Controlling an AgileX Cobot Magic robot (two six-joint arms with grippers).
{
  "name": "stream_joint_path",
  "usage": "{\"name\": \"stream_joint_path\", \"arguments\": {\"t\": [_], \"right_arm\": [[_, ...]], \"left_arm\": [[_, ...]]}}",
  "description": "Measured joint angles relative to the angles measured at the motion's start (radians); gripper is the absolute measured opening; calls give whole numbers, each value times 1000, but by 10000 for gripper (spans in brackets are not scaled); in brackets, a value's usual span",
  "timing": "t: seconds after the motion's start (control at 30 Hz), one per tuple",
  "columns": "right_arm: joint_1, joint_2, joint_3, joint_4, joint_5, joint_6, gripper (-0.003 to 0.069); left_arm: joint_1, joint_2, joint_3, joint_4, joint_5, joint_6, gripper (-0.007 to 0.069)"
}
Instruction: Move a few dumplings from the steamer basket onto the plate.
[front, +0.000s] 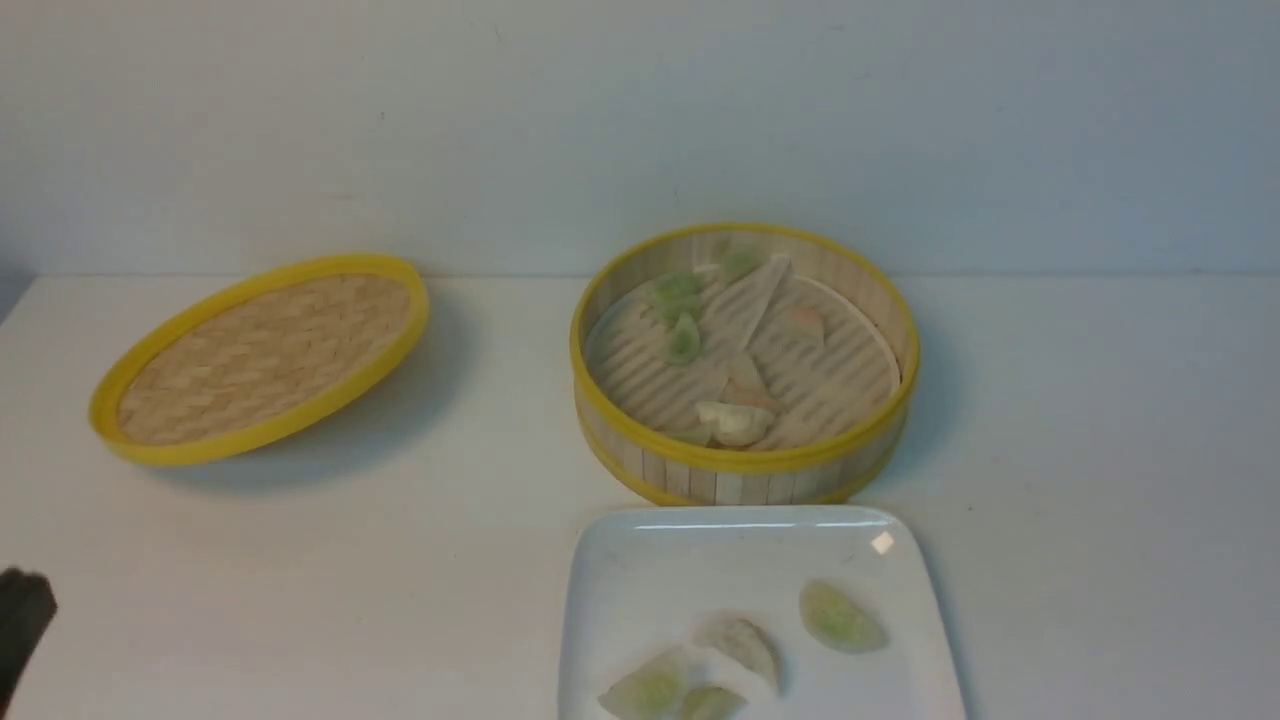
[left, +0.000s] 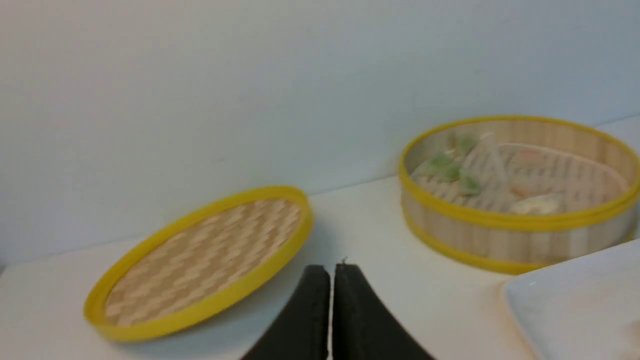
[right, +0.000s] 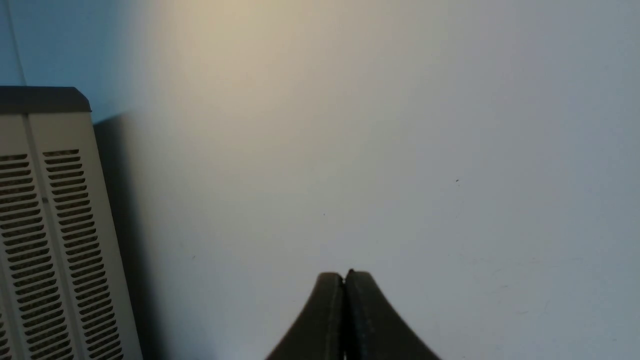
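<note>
- The left end effector is clenched with its tips together and holds nothing; part of that arm edges into the near left corner of the front view.
- The right end effector is clenched too, with nothing in its grasp, and faces a pale wall.
- The plate, white and square with rounded corners, lies at the near side of the surface, its closest edge cut off by the front view.
- Four dumplings show on the plate: one greenish one lies toward its right side, a whitish one near the middle, and two more green ones nearer the robot.
- The steamer basket sits upright just beyond the plate; whether the two touch is hard to tell.
- Inside the basket, several green dumplings lie toward the left and far side, pinkish ones at the middle and right, and a whitish one by the near wall. A pale strip runs across the slatted floor, and the basket's raised wall stands between the plate and these pieces.
- A woven lid with a yellow rim rests tilted to the left of the basket, well apart from it, casting a soft shadow.
- The surface is white and smooth, reaching back to the plain pale wall.
- A light-coloured cabinet with slotted vents and a dark top stands by a wall in the right wrist view.
</note>
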Motion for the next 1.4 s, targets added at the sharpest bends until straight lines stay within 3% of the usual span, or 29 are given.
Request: {"name": "stream_joint_path", "arguments": {"t": [0.27, 0.5, 1.4], "right_arm": [[0, 0, 1, 0, 0, 0, -15], [0, 0, 1, 0, 1, 0, -15], [0, 0, 1, 0, 2, 0, -15]], "left_arm": [[148, -66, 204, -54, -15, 1, -6], [153, -66, 204, -54, 66, 1, -6], [153, -66, 204, -54, 73, 1, -6]]}}
